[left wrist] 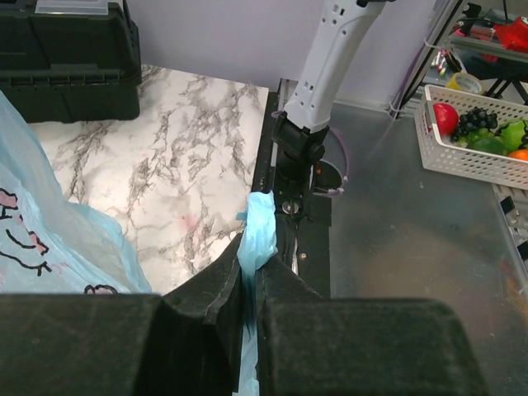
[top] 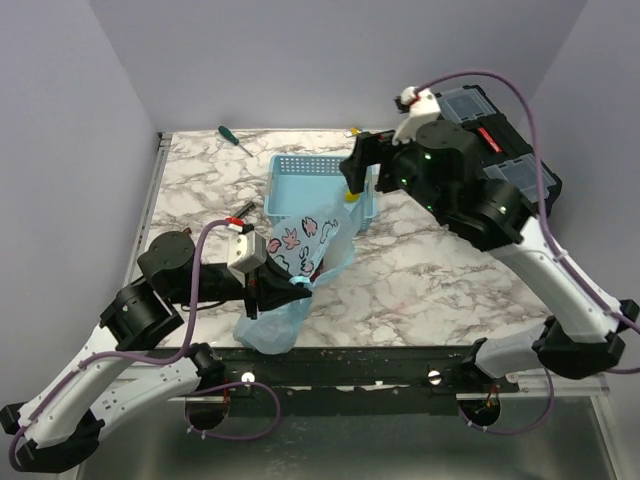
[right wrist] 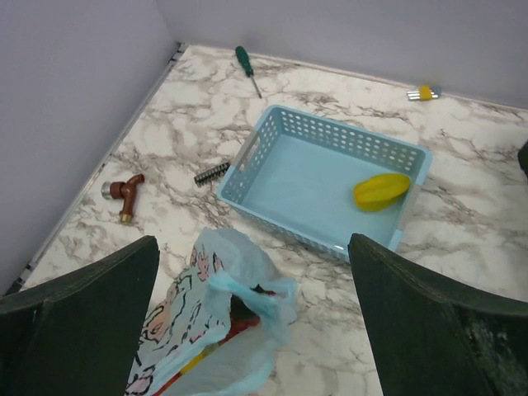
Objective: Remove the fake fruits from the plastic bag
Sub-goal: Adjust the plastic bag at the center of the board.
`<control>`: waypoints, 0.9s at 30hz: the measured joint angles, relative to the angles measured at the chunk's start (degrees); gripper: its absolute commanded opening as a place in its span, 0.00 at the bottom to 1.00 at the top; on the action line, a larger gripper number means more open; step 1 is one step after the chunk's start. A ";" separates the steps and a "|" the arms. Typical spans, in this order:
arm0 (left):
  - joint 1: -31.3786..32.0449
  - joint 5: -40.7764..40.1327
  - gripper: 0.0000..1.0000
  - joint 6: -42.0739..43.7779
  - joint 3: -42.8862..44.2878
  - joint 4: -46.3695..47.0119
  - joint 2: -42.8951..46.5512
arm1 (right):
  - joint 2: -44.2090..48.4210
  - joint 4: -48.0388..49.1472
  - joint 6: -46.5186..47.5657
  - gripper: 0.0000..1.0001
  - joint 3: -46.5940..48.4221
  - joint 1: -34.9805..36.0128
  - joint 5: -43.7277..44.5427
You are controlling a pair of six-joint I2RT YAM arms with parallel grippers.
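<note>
The light-blue plastic bag [top: 300,250] with pink print stands near the table's front, in front of the blue mesh basket [top: 300,170]. My left gripper [top: 268,287] is shut on a bunched handle of the bag [left wrist: 257,231]. In the right wrist view the bag's [right wrist: 206,313] mouth gapes, and red and yellow fruit [right wrist: 247,318] show inside. A yellow fruit [right wrist: 381,190] lies in the basket [right wrist: 289,177]; it also shows in the top view [top: 352,197]. My right gripper [right wrist: 252,247] is open and empty, hanging above the basket's right side.
A green-handled screwdriver [top: 235,139] lies at the back left. A brown tap-shaped piece [right wrist: 124,191] and a black comb-like strip [right wrist: 212,172] lie left of the basket. A black toolbox [top: 500,130] stands back right. A white basket of fruit [left wrist: 474,132] sits off the table.
</note>
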State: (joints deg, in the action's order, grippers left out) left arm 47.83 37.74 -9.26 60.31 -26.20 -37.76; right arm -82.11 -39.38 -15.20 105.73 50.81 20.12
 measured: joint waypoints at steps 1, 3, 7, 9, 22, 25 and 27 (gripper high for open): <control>0.00 0.04 0.05 0.00 0.00 0.07 -0.17 | 2.08 -0.22 -0.90 1.00 -1.01 0.00 0.92; 0.00 0.04 0.05 0.00 0.00 0.24 -0.70 | 5.75 -0.57 -2.95 1.00 -3.13 0.00 2.64; 0.00 0.04 0.04 0.00 0.00 0.37 -1.84 | 11.30 -1.92 -7.39 1.00 -8.94 0.00 4.66; 0.00 0.07 0.04 0.02 0.00 0.37 -2.19 | 13.70 -2.67 -9.57 1.00 -13.29 0.00 4.70; 0.00 0.07 0.02 -0.07 0.00 0.90 -3.06 | 24.24 5.88 -24.92 0.93 -42.25 -0.02 -9.86; 0.00 0.07 0.02 -0.11 0.00 0.90 -3.28 | 23.85 11.69 -28.57 0.77 -47.95 -0.02 -13.62; 0.00 0.07 0.02 -0.22 0.00 0.87 -3.34 | 22.47 15.41 -30.77 0.66 -50.95 -0.02 -16.35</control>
State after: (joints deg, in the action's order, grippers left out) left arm 47.83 37.80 -9.47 60.31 -25.32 -41.10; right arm -59.64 -23.97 -45.98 54.78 50.78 3.77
